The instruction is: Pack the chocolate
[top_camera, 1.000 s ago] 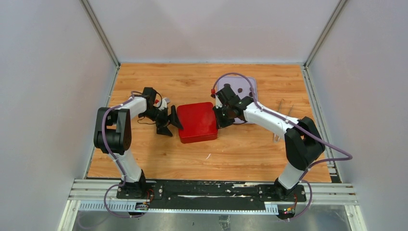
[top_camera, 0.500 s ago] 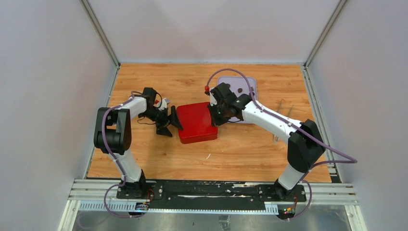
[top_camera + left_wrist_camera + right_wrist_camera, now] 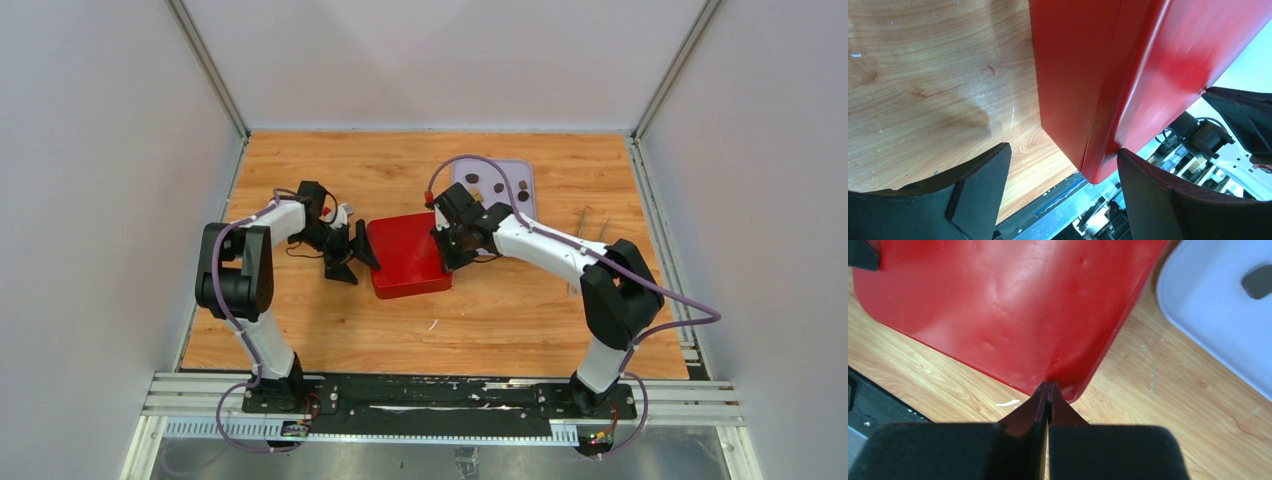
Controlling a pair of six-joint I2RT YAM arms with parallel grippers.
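While both arms flank the red rectangular box (image 3: 405,255), the small brown chocolate pieces (image 3: 498,187) lie on a pale lilac tray (image 3: 510,170) at its 1 o'clock.
Left gripper (image 3: 1063,152) gapes astride the box's 9 o'clock edge — right gripper (image 3: 1048,386) pinched tight, tips at the 3 o'clock rim.

Top view overhead, far; both wrist views close, sharing red box (image 3: 405,258).

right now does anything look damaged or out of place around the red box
The red box sits slightly askew on the table, and its lid shows shallow dents in the right wrist view. A small white scrap lies on the table near its corner. Nothing looks spilled.
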